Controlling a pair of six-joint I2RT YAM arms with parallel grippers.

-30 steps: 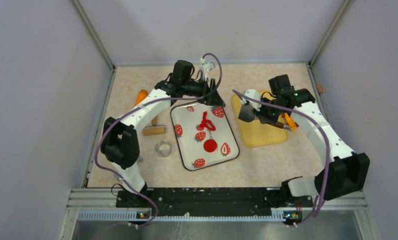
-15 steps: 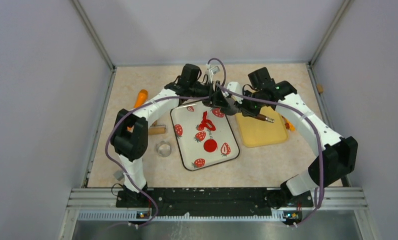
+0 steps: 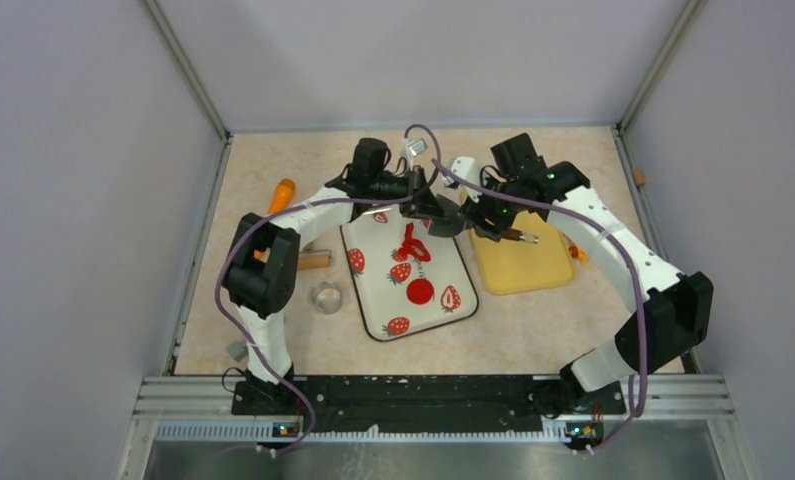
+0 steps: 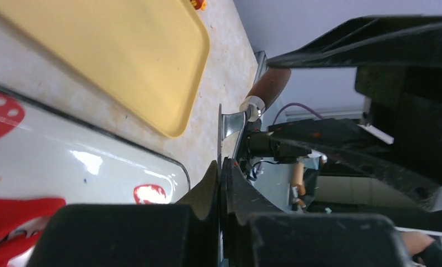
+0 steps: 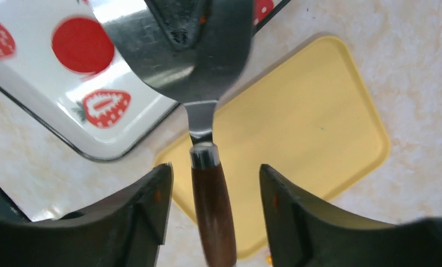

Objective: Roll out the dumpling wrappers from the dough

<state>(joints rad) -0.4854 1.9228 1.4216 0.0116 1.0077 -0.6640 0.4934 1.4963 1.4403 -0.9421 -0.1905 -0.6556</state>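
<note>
A round flat red dumpling wrapper lies on the strawberry-printed tray, and it also shows in the right wrist view as a red disc. A ragged red dough scrap lies further back on the tray. Over the tray's far right corner my left gripper is shut on the metal blade of a spatula, seen edge-on between its jaws. My right gripper stands open around the spatula's brown wooden handle, its fingers apart from the wood.
A yellow board lies right of the tray. On the table to the left of the tray stand a metal ring cutter, a small wooden rolling pin and an orange-handled tool. Another orange item sits at the board's right edge.
The right arm carried the spatula left to the left gripper. The left gripper shut on the blade, and the right gripper opened off the handle.
</note>
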